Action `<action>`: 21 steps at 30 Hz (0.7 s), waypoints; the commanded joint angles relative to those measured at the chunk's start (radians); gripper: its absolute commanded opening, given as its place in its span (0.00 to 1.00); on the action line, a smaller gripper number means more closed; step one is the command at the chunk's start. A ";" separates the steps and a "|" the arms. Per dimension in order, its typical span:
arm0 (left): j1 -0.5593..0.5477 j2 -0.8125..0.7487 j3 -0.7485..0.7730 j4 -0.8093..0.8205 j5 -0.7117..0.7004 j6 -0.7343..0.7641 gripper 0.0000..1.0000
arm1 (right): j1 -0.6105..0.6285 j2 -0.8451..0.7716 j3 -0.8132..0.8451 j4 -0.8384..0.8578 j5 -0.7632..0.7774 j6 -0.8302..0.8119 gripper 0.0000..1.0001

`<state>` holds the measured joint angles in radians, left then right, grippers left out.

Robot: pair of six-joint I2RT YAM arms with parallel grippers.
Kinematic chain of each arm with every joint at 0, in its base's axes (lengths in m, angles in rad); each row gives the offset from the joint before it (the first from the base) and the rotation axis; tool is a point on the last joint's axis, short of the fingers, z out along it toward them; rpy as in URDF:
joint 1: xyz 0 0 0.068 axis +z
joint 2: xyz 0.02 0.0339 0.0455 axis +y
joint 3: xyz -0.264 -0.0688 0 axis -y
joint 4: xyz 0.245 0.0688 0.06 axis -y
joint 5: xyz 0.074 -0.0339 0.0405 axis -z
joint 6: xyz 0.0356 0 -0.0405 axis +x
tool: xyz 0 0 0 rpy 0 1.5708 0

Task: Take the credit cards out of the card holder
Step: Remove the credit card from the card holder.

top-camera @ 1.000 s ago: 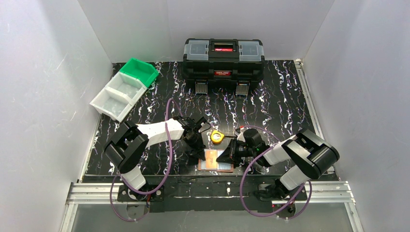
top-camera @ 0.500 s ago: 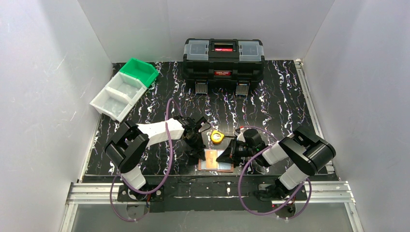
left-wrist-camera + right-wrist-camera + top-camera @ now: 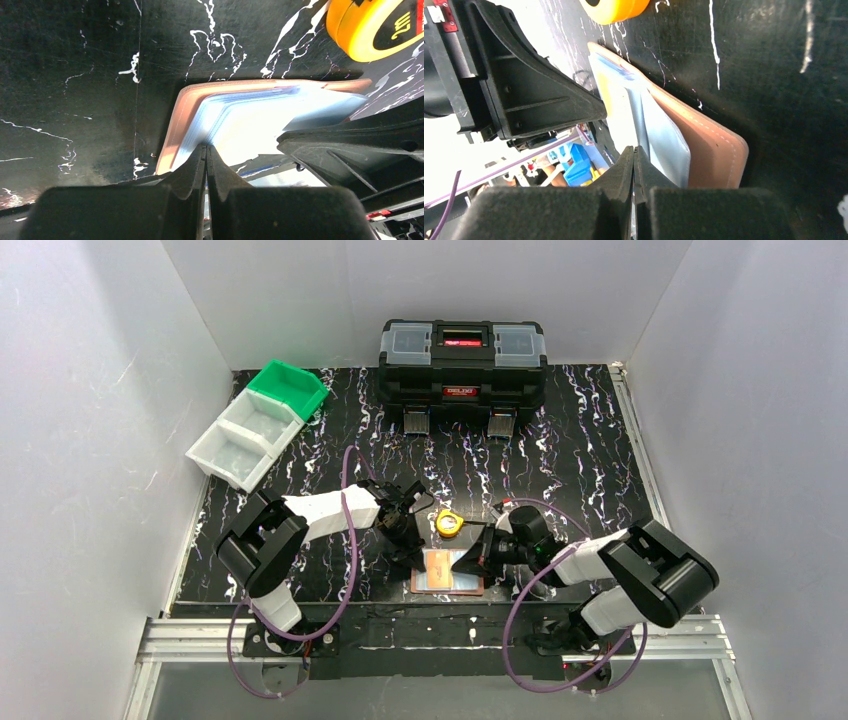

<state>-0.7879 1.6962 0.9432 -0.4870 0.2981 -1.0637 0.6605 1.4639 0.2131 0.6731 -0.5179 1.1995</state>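
Note:
The card holder (image 3: 447, 572), tan-brown leather, lies open on the black mat near the front edge. Its pale bluish sleeves (image 3: 250, 117) fan up between my two grippers. My left gripper (image 3: 206, 147) is shut, its tips pressing on the left edge of the sleeves. From the other side my right gripper (image 3: 634, 150) is shut too, tips at the sleeves (image 3: 664, 142) beside the leather cover (image 3: 711, 150). Whether either pinches a thin sheet does not show. The credit cards cannot be told apart from the glaring sleeves.
A round yellow tape measure (image 3: 449, 523) lies just behind the holder, between both wrists. A black toolbox (image 3: 462, 362) stands at the back. White and green bins (image 3: 258, 422) sit back left. The mat's front edge runs right below the holder.
My right gripper's jaws have closed at the sleeves, and its elbow has swung out to the right. The left arm and the holder have stayed put.

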 commanded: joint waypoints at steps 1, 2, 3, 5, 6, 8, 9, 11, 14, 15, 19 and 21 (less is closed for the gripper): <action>0.001 0.092 -0.087 -0.058 -0.219 0.024 0.00 | -0.011 -0.054 -0.002 -0.094 0.032 -0.050 0.03; 0.001 0.092 -0.087 -0.058 -0.220 0.025 0.00 | -0.012 -0.057 -0.001 -0.100 0.033 -0.052 0.03; 0.000 0.093 -0.087 -0.058 -0.219 0.024 0.00 | -0.013 -0.058 -0.003 -0.102 0.033 -0.052 0.03; 0.002 0.092 -0.086 -0.058 -0.219 0.027 0.00 | -0.016 -0.055 -0.002 -0.100 0.028 -0.057 0.07; 0.002 0.093 -0.086 -0.059 -0.218 0.028 0.00 | -0.016 -0.051 0.004 -0.101 0.017 -0.066 0.11; 0.002 0.093 -0.086 -0.058 -0.217 0.029 0.00 | -0.016 -0.040 0.022 -0.114 0.005 -0.084 0.26; 0.002 0.094 -0.086 -0.057 -0.217 0.031 0.00 | -0.016 -0.034 0.028 -0.112 -0.005 -0.087 0.32; 0.002 0.096 -0.084 -0.058 -0.216 0.031 0.00 | -0.015 -0.024 0.036 -0.100 -0.012 -0.087 0.36; 0.002 0.099 -0.083 -0.056 -0.214 0.031 0.00 | -0.015 -0.001 0.042 -0.080 -0.024 -0.084 0.36; 0.002 0.100 -0.082 -0.056 -0.213 0.032 0.00 | -0.014 0.009 0.044 -0.072 -0.026 -0.082 0.35; 0.002 0.104 -0.077 -0.055 -0.212 0.033 0.00 | -0.009 0.055 0.045 -0.026 -0.039 -0.061 0.32; 0.002 0.107 -0.076 -0.054 -0.211 0.034 0.00 | -0.007 0.070 0.044 -0.004 -0.044 -0.053 0.31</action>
<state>-0.7811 1.6989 0.9405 -0.4828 0.3119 -1.0630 0.6483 1.4967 0.2436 0.6262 -0.5549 1.1469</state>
